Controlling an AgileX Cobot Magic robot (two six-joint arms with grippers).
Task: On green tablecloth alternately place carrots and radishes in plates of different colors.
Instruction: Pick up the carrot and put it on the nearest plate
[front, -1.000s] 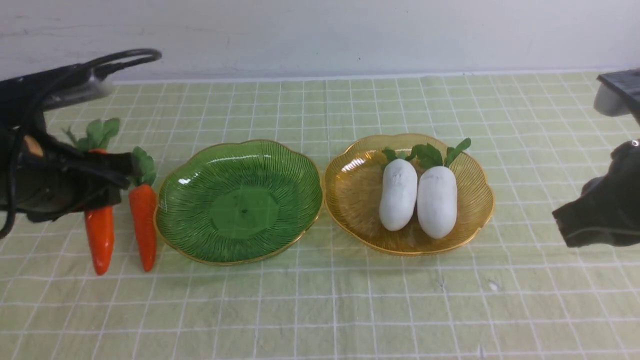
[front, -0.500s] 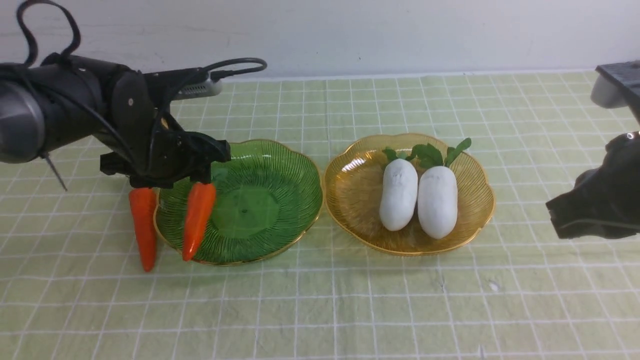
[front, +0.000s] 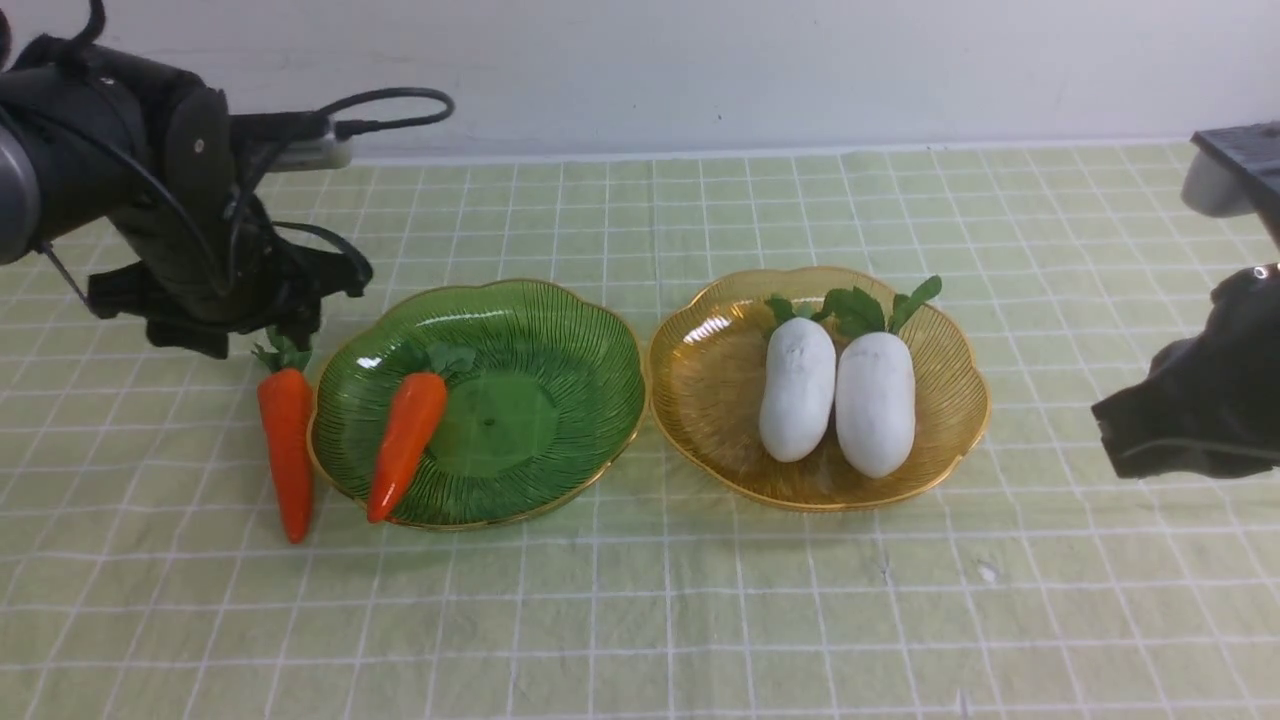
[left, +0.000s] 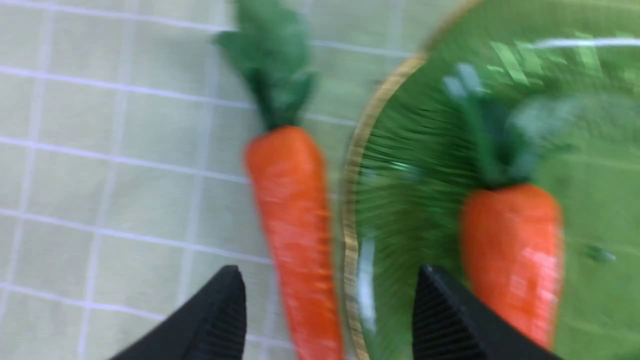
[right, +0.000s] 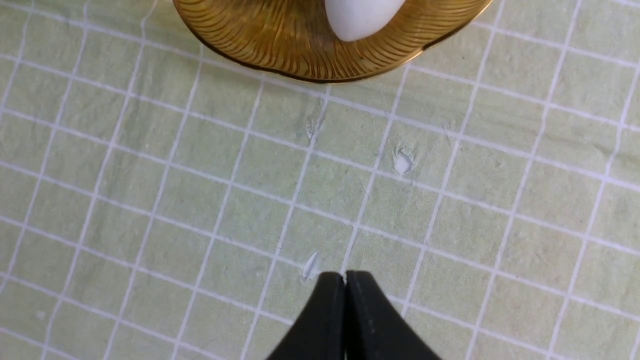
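On the green tablecloth, one carrot lies in the left part of the green plate, its tip resting on the front rim. The other carrot lies on the cloth just left of that plate. Two white radishes lie side by side in the amber plate. My left gripper hovers open above the cloth carrot's leaves. In the blurred left wrist view its open gripper straddles the cloth carrot, with the plate carrot beside it. My right gripper is shut and empty over bare cloth.
A pale wall runs along the far edge of the cloth. The right arm hangs to the right of the amber plate, and a dark device sits at the far right edge. Small wrinkles mark the cloth in front of the plates.
My left gripper carried one carrot from the cloth into the green plate, let it go, and has drawn back up and to the left. The right arm barely moved.
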